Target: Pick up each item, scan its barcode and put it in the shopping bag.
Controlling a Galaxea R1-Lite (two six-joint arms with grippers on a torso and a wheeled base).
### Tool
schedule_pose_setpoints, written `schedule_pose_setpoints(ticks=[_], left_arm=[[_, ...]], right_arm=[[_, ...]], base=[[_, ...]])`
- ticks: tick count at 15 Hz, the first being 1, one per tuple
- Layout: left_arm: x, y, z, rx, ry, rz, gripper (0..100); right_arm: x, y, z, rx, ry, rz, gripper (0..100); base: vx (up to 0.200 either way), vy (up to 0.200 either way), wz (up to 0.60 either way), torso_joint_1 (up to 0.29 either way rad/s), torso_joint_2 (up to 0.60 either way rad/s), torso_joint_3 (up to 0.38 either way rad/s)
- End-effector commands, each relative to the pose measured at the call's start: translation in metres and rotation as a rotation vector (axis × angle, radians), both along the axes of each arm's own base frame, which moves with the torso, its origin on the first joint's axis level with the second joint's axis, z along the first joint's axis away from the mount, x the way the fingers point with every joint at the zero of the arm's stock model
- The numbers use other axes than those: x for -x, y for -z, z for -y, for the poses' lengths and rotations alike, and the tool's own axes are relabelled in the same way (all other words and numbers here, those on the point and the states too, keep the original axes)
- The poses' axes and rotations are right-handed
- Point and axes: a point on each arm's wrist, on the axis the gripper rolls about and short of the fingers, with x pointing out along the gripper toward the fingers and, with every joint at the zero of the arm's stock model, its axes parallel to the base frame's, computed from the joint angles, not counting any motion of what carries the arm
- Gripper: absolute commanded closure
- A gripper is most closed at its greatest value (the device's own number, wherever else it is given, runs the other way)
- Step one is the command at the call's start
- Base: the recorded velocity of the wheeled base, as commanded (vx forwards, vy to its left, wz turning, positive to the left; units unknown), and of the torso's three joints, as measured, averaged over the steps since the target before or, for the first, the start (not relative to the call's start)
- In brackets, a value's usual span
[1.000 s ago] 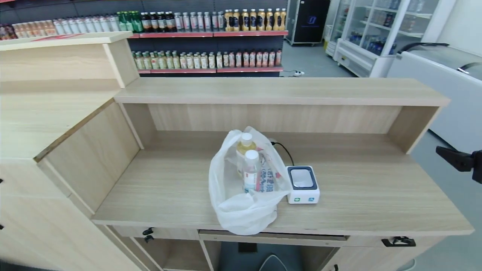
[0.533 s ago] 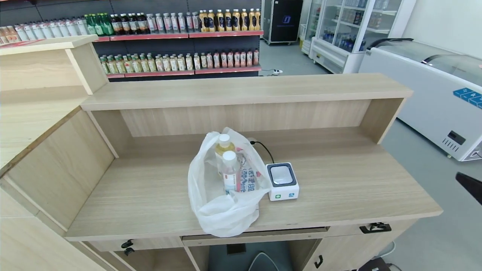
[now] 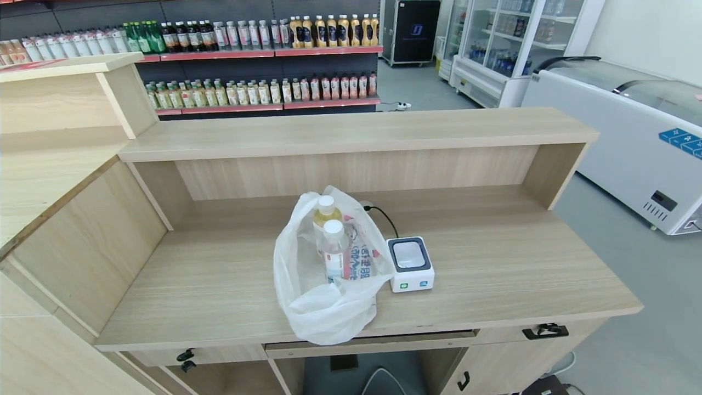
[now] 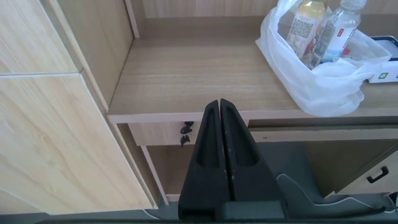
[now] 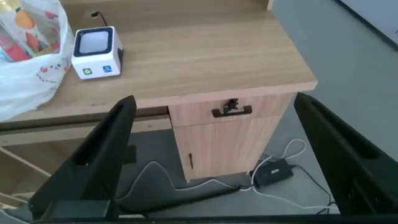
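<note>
A white plastic shopping bag (image 3: 323,312) stands open at the middle of the wooden counter (image 3: 493,263). Inside it stand a yellow-drink bottle (image 3: 327,211) and a clear bottle (image 3: 334,249), both white-capped, with a red printed packet (image 3: 359,258) beside them. Right of the bag, close against it, sits the white barcode scanner (image 3: 410,263), its window facing up. My left gripper (image 4: 219,107) is shut and empty, low in front of the counter's edge, left of the bag (image 4: 317,74). My right gripper (image 5: 216,102) hangs wide open and empty below the counter's front right, off from the scanner (image 5: 94,51).
A raised ledge (image 3: 356,131) walls the counter's back and a tall side panel (image 3: 109,230) its left. A black cable (image 3: 386,216) runs behind the scanner. Drawer handles (image 3: 544,331) sit under the front edge. Cables and a power brick (image 5: 273,171) lie on the floor.
The head camera swung right after the earliest frame, shifting the whole picture left. My right gripper, seen at the right edge before, has dropped out of the head view. Bag and scanner stay put.
</note>
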Motion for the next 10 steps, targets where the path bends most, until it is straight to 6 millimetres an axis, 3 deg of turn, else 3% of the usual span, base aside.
schedule_pose_setpoints(ticks=[1, 10], left_arm=[[0.0, 0.0, 0.0, -0.001, 0.0, 0.0, 100], [0.0, 0.0, 0.0, -0.001, -0.001, 0.0, 100]], right_arm=[[0.0137, 0.0098, 0.0003, 0.006, -0.032, 0.125, 0], [0.0136, 0.0097, 0.0004, -0.014, -0.03, 0.124, 0]], base=[[0.0, 0.0, 0.0, 0.0, 0.0, 0.0], [0.0, 0.0, 0.0, 0.0, 0.0, 0.0]])
